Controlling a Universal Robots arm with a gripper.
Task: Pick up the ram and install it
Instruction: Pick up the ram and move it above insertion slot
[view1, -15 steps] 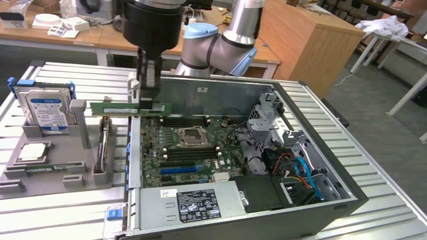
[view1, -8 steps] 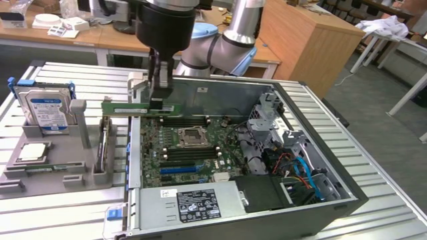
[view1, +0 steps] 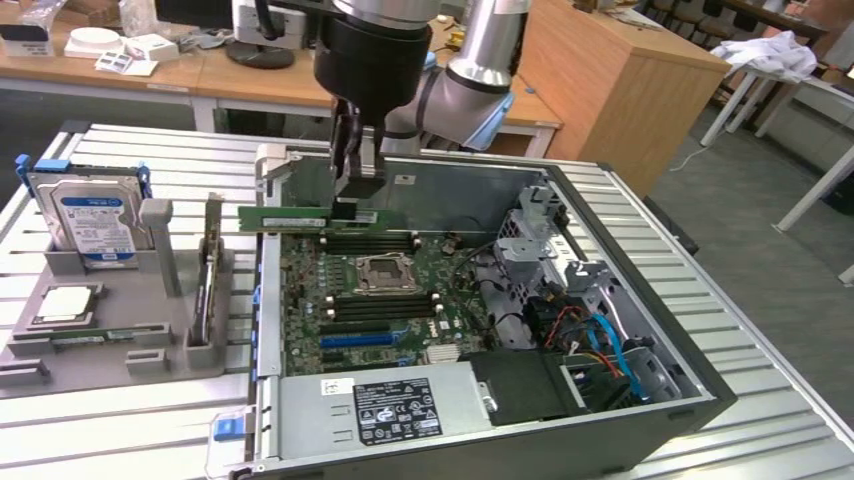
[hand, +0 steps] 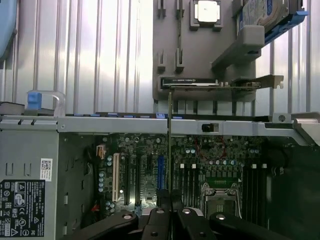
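Observation:
The ram (view1: 287, 220) is a thin green stick held level above the far edge of the motherboard (view1: 400, 320), higher than the open computer case (view1: 667, 380) and jutting out past its rim. My gripper (view1: 354, 207) points down from above and is shut on the stick's end nearer the exterior view's right. In the wrist view the ram (hand: 170, 150) appears edge-on as a thin line running out from my gripper (hand: 170, 202). The black memory slots (view1: 380, 241) lie just below the stick, beside the processor socket (view1: 384, 270).
A grey holder tray (view1: 94, 340) on the exterior view's left carries a hard drive (view1: 87, 215), a silver processor chip (view1: 67, 305) and an upright expansion card (view1: 211, 280). The case holds a power supply (view1: 387, 405), a drive cage (view1: 541, 235) and cables (view1: 601, 340).

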